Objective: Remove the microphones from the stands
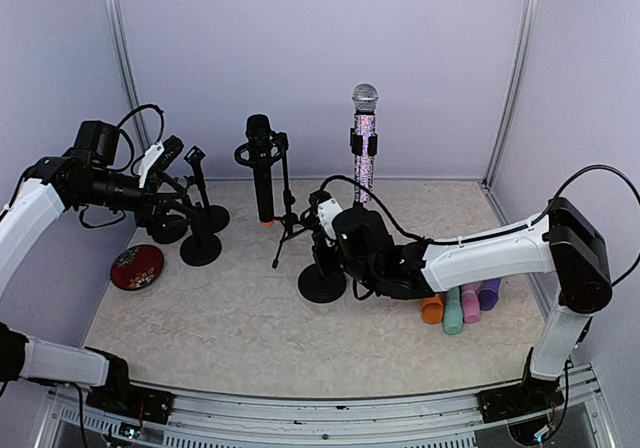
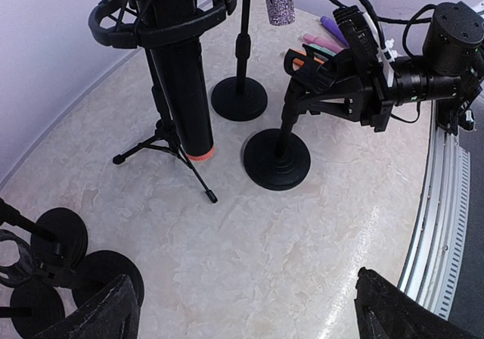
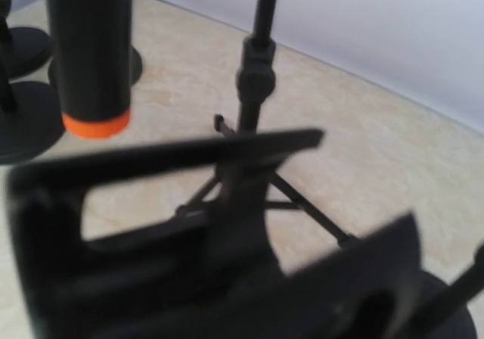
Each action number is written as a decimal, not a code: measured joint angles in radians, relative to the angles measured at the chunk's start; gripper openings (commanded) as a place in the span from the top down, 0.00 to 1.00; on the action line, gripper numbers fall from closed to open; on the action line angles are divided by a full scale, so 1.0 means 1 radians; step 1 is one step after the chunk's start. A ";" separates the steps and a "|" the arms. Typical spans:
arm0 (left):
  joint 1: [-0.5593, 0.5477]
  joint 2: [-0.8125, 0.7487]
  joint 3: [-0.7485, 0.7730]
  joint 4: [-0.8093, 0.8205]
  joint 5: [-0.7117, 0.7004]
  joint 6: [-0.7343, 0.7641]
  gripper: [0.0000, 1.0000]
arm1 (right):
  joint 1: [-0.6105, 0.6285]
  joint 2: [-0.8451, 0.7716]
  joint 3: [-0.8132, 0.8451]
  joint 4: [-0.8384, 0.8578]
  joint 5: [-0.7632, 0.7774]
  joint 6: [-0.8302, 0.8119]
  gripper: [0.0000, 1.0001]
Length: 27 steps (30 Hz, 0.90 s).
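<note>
**Both microphones in their stands; right jaws at an empty short stand**

The black microphone point(image 1: 261, 168) hangs upright in a ring-shaped shock mount point(image 2: 162, 13) on a tripod stand point(image 1: 287, 218) near the middle of the bench point(image 1: 250, 318). The orange band at its lower end hangs well above the surface. To its right, the glitter microphone point(image 1: 364, 138), with a silver mesh head, stands upright in a clip on a round-based stand point(image 2: 239, 98). From above, the lower part of that stand is hidden behind the right arm point(image 1: 480, 243).

The right arm reaches across the bench from the right. The right jaws sit at the top of a short stand point(image 1: 322, 283), which has a round base and an empty clip and stands in front of the glitter microphone. In the left wrist view the two fingers lie on either side of that clip. I cannot tell whether they press on it or stay clear, and the right wrist view is too blurred to settle it.

The left arm point(image 1: 30, 213) is at the left of the bench, above a group of empty round-based stands point(image 1: 200, 248). The left jaws are spread wide with nothing between them.

A red round dish point(image 1: 137, 266) lies near the left edge. Several coloured tubes point(image 1: 460, 306) lie beside the right arm.
</note>
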 measured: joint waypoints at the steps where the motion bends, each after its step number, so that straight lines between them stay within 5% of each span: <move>1: 0.000 0.000 0.000 0.000 0.000 0.001 0.04 | 0.000 0.008 0.007 0.009 0.000 -0.003 0.97; 13: 0.089 -0.002 -0.029 -0.024 -0.016 0.039 0.06 | 0.034 0.040 0.021 0.082 -0.036 -0.068 1.00; 27: 0.107 -0.021 -0.103 -0.022 -0.029 0.050 0.10 | 0.087 0.137 0.123 0.133 -0.334 -0.038 1.00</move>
